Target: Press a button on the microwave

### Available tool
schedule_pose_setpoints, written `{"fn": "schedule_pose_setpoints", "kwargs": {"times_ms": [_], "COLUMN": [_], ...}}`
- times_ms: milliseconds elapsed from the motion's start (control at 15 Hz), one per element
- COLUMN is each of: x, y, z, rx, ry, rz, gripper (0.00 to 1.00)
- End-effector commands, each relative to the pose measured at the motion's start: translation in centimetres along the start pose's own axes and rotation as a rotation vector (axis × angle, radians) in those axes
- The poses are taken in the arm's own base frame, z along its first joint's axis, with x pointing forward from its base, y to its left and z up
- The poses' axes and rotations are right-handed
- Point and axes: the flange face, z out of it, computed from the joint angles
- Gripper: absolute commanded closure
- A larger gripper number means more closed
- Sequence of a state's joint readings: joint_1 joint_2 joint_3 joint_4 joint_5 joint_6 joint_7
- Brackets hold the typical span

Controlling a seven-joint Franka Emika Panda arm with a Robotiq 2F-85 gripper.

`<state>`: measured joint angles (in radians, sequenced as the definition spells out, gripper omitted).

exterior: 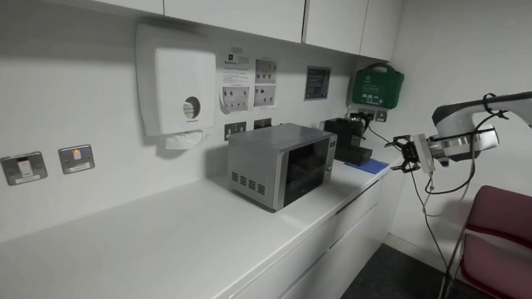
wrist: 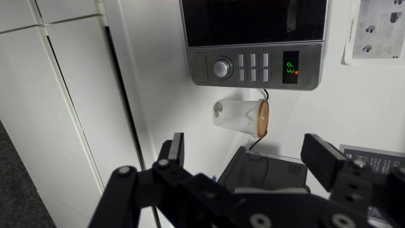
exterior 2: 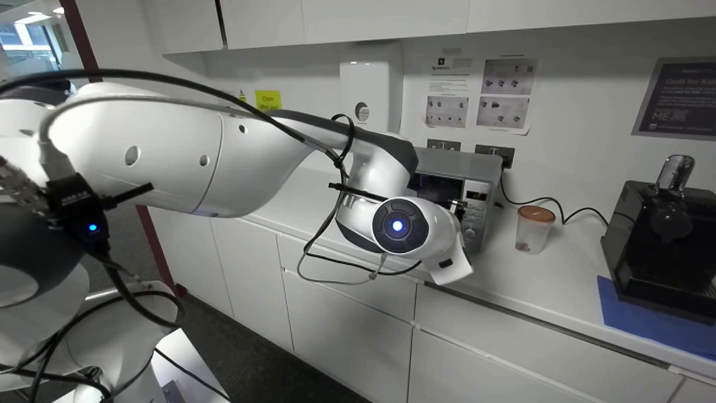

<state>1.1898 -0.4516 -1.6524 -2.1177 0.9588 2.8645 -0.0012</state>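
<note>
Hanging in mid-air, its two fingers (wrist: 321, 161) spread wide with nothing between them, the pincer (wrist: 244, 142) is well apart from the microwave (exterior: 280, 167) it is tasked with operating. The microwave stands upright on a white counter (exterior: 142, 244), a lidded tub (exterior 2: 532, 234) between it and a black appliance (exterior 2: 660, 263). In the wrist view, which shows the microwave turned sideways, six small buttons (wrist: 253, 60) sit in two lines of three between a round knob (wrist: 221, 68) and a lit display (wrist: 290, 67). Grey and seemingly metal-cased, the microwave looks stiff and probably heavy enough to hold its ground under a light push, though a hard shove might slide it. The dark glass door (wrist: 243, 23) is likely the fragile part, best left alone. No grip seems called for: the buttons look hard and smooth, probably with short travel. Bringing the fingers together and pushing with their tips squarely on the middle of a single button seems the surest contact; a slanted touch could skid off or catch a neighbour.
</note>
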Motion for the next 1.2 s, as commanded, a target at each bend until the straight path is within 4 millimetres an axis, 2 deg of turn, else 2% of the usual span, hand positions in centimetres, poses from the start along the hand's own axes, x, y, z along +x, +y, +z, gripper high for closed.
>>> {"fn": "schedule_pose_setpoints", "kwargs": {"times_ms": [0, 133, 467, 600, 867, 1133], "x": [-0.4, -0.5, 0.2, 0.6, 0.5, -0.2], "y": [2.7, 3.8, 3.7, 3.5, 4.7, 5.5], "z": [3.7, 6.5, 11.6, 12.8, 15.1, 16.4], "rx": [0.034, 0.051, 0.13, 0.18, 0.246, 0.297], "ry": [0.022, 0.05, 0.095, 0.102, 0.088, 0.054], "rz": [0.052, 0.084, 0.057, 0.015, -0.056, -0.151], "gripper": [0.0, 0.0, 0.0, 0.0, 0.0, 0.0]}}
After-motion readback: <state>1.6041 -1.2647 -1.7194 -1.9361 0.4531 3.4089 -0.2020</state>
